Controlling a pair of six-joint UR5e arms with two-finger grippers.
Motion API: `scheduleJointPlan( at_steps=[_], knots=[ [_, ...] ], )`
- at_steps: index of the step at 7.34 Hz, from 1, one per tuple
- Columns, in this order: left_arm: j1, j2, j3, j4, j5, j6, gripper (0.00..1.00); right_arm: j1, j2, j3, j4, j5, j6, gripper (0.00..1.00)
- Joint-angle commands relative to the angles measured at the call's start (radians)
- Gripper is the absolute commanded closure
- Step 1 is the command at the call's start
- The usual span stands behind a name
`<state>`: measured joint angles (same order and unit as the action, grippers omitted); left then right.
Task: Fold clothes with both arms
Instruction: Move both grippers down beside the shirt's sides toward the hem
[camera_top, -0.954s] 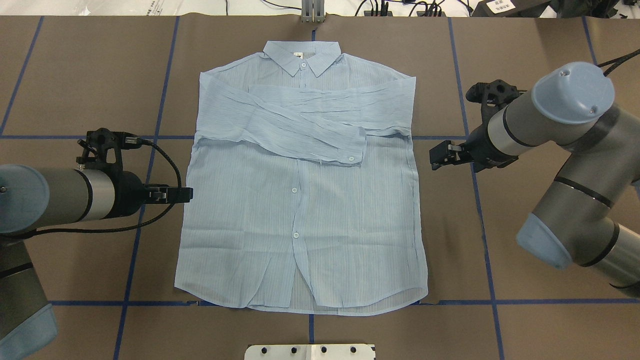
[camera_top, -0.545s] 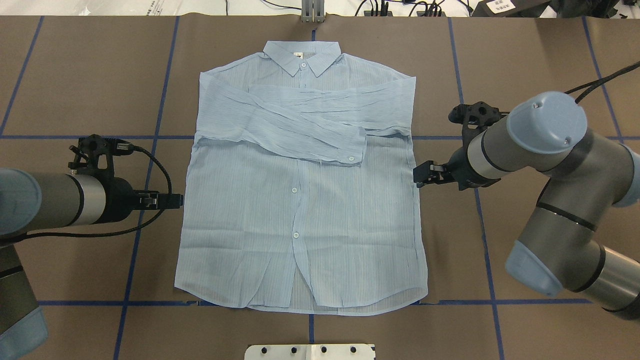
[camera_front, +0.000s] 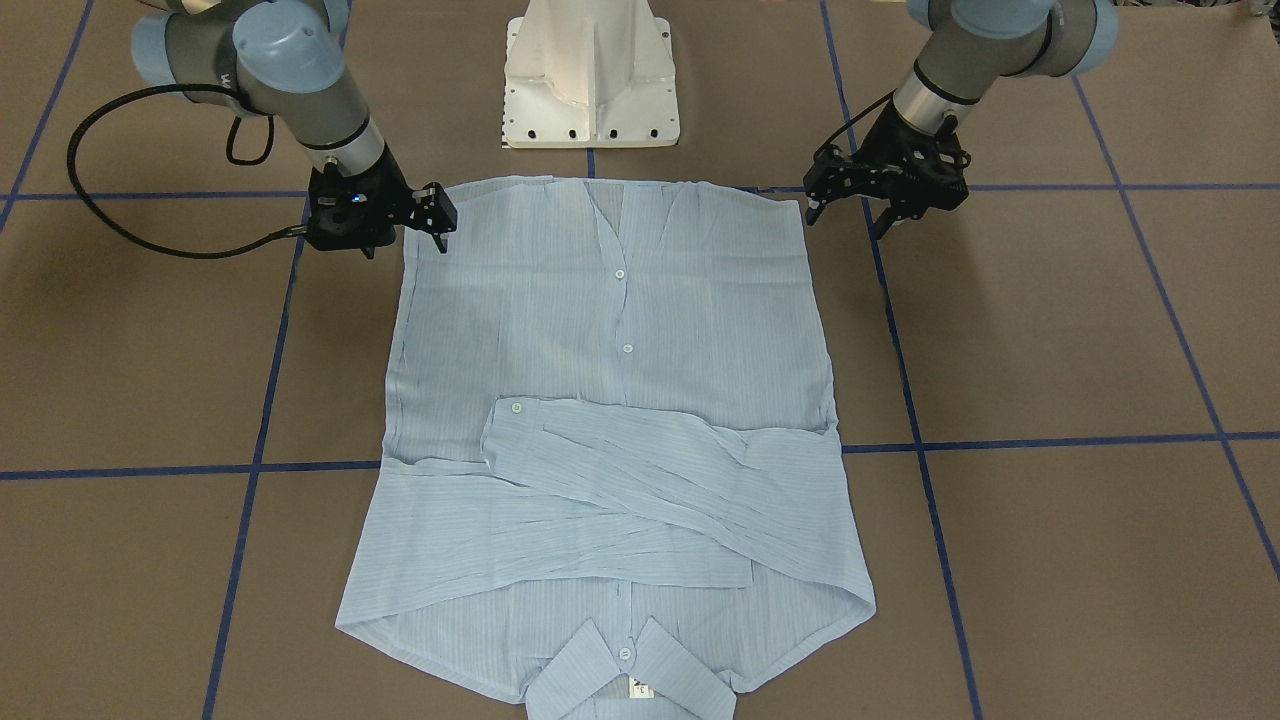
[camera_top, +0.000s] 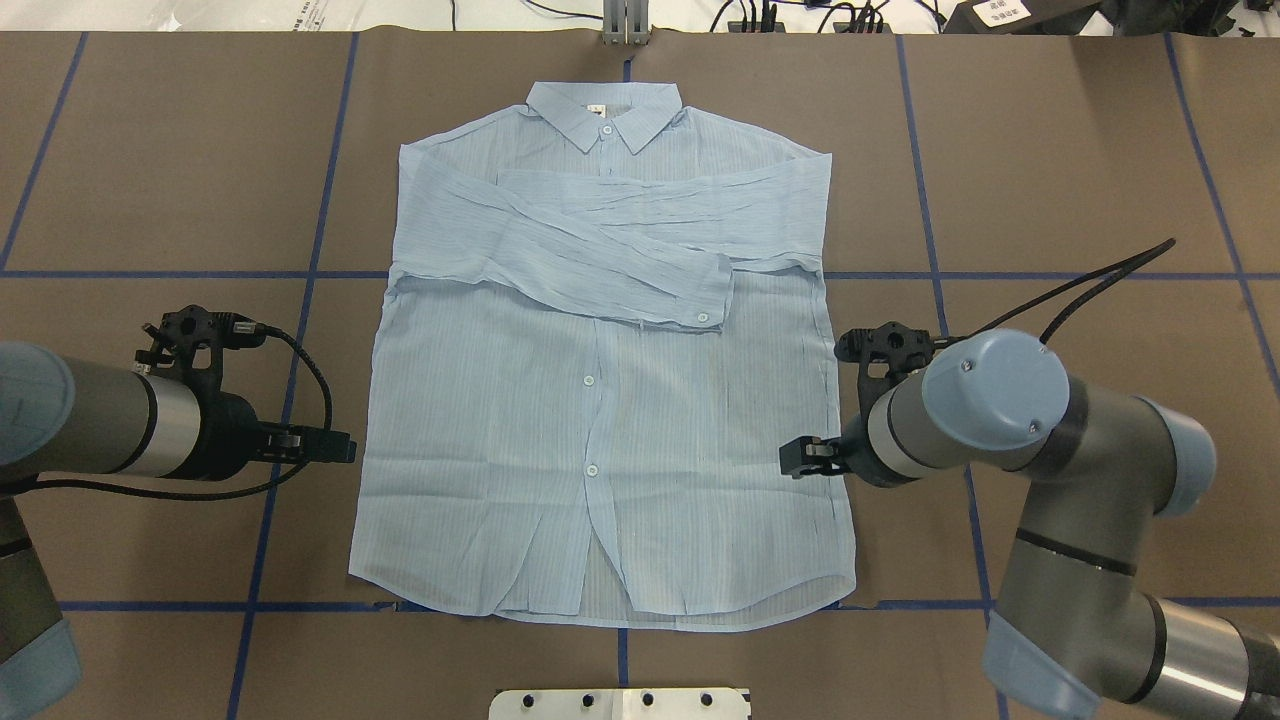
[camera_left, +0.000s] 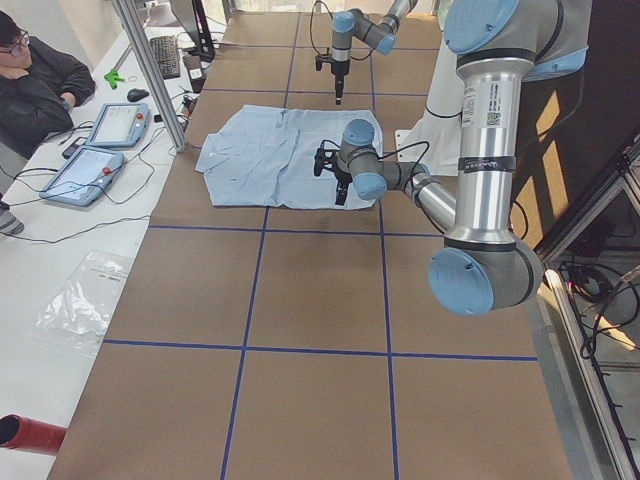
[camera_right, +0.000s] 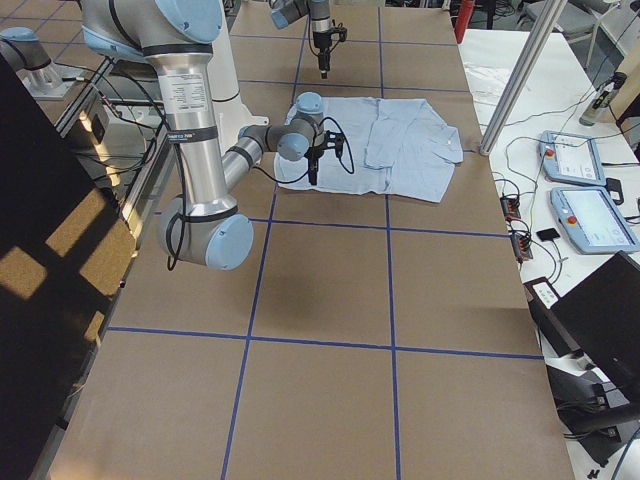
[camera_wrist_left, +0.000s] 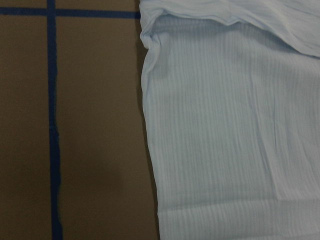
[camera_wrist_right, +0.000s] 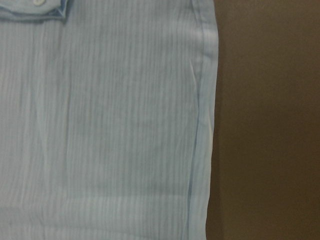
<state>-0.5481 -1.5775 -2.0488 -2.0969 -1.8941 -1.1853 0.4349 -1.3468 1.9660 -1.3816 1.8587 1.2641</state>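
The clothes are one light blue striped shirt (camera_top: 600, 420) lying flat, front up, collar at the far side and both sleeves folded across the chest (camera_front: 640, 480). My left gripper (camera_top: 342, 447) hovers just off the shirt's left side edge, low on the body, open and holding nothing; the front view shows it (camera_front: 845, 208) with fingers spread. My right gripper (camera_top: 795, 460) sits over the shirt's right side edge at about the same height, open and empty (camera_front: 440, 215). Each wrist view shows only a side edge of the shirt (camera_wrist_left: 225, 130) (camera_wrist_right: 100, 125) on brown table, no fingers.
Brown table cover (camera_top: 1050, 200) with blue tape grid lines. The white pedestal base (camera_front: 590, 80) stands near the shirt's hem. A metal post (camera_top: 626, 25) rises beyond the collar. A person (camera_left: 35, 85) sits at a side table with tablets (camera_left: 90, 170).
Both grippers have moved along the shirt's sides toward the hem. The right one also came inward, from beside the shirt to over its right edge.
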Motion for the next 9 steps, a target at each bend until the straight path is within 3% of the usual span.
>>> scheduleJointPlan(
  at_steps=[1,5,6,8,9],
  knots=[
    [0.0,-0.004,-0.004,0.005,0.004,-0.001,0.0,-0.08,-0.024,0.01,0.001,-0.038,0.076,0.0],
    [0.01,-0.024,-0.007,0.006,0.007,0.001,0.0,-0.136,-0.071,0.011,-0.002,-0.023,0.097,0.01],
    [0.01,-0.027,-0.007,0.006,0.007,0.001,0.0,-0.134,-0.071,0.013,-0.005,-0.02,0.097,0.12],
    [0.011,-0.026,-0.004,0.006,0.007,0.001,0.0,-0.133,-0.072,0.024,-0.008,-0.001,0.097,0.49],
    [0.011,-0.029,-0.004,0.006,0.007,0.001,0.0,-0.133,-0.074,0.024,-0.011,-0.001,0.097,0.58]
  ],
)
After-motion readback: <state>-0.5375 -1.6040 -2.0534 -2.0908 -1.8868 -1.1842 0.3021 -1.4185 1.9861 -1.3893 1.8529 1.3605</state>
